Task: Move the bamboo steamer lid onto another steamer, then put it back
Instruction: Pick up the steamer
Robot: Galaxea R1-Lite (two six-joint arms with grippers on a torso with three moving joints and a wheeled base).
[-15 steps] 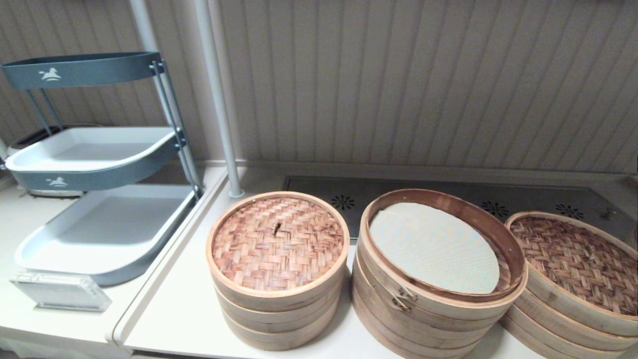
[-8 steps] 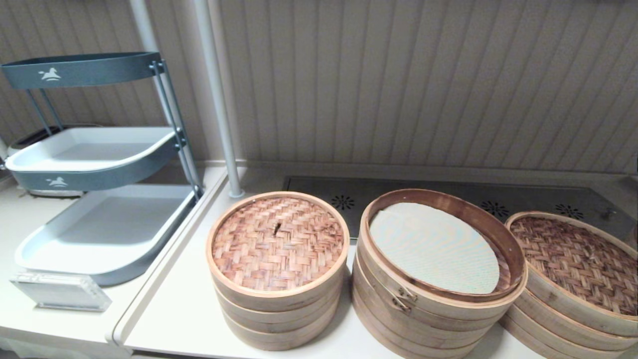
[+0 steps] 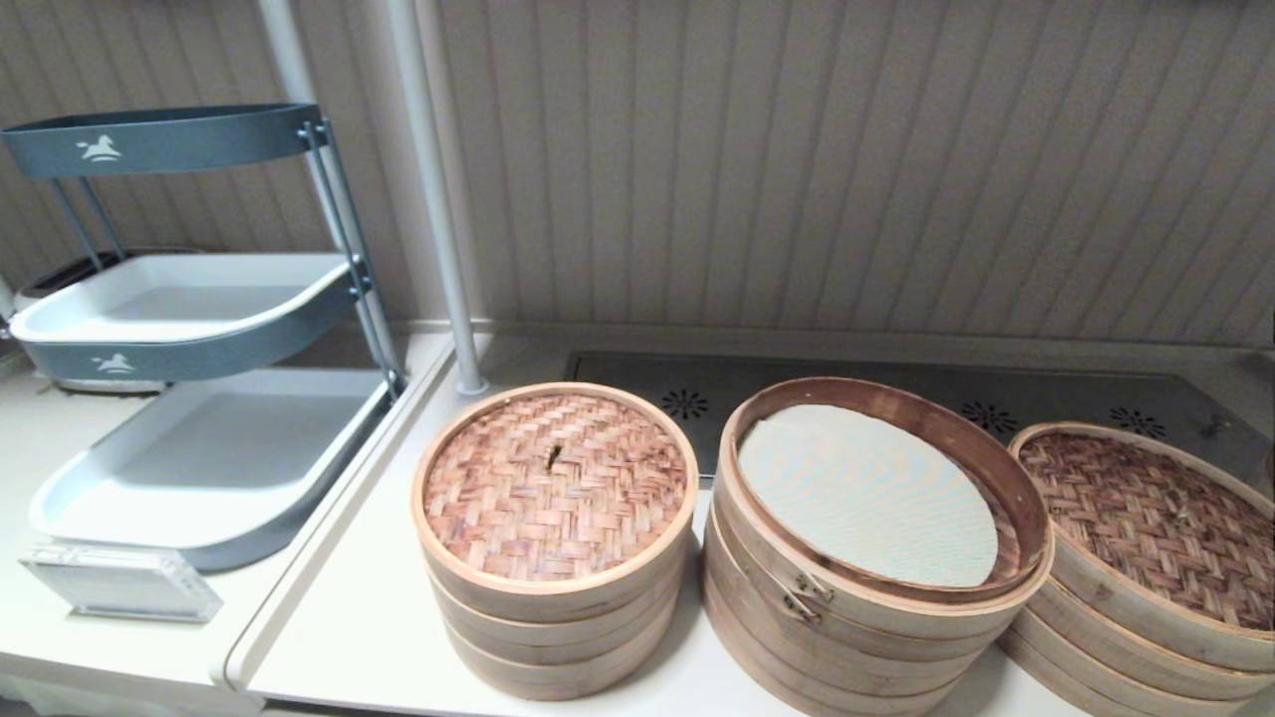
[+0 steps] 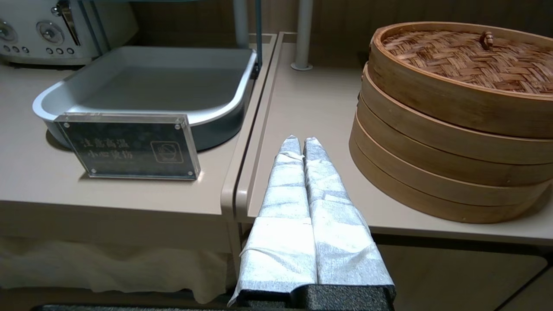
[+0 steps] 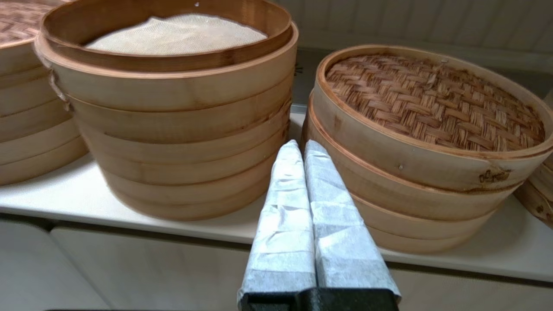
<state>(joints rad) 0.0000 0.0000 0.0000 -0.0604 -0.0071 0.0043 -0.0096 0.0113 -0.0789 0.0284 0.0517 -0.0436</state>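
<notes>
The bamboo steamer lid (image 3: pixel 1155 528) caps the wide stack at the counter's right end. Its woven top carries a small centre loop (image 5: pixel 434 77) above a tall pale rim (image 5: pixel 389 151). Another steamer (image 5: pixel 538 190) shows only as low pale rims further right, and its top is out of view. My right gripper (image 5: pixel 298 144) is shut and empty, low before the counter edge and facing the gap between the open stack and the lidded stack. My left gripper (image 4: pixel 298 139) is also shut and empty, at the counter edge beside the narrow stack. Neither arm appears in the head view.
The tall wide stack with a metal clasp (image 3: pixel 812 593) stands open in the middle, with a white liner (image 3: pixel 867 493) inside. A narrow three-tier stack (image 3: pixel 553 488) with a small woven lid is to its left. Further left are a grey tray rack (image 3: pixel 199 458), an acrylic sign (image 3: pixel 120 583) and a pole (image 3: pixel 438 249).
</notes>
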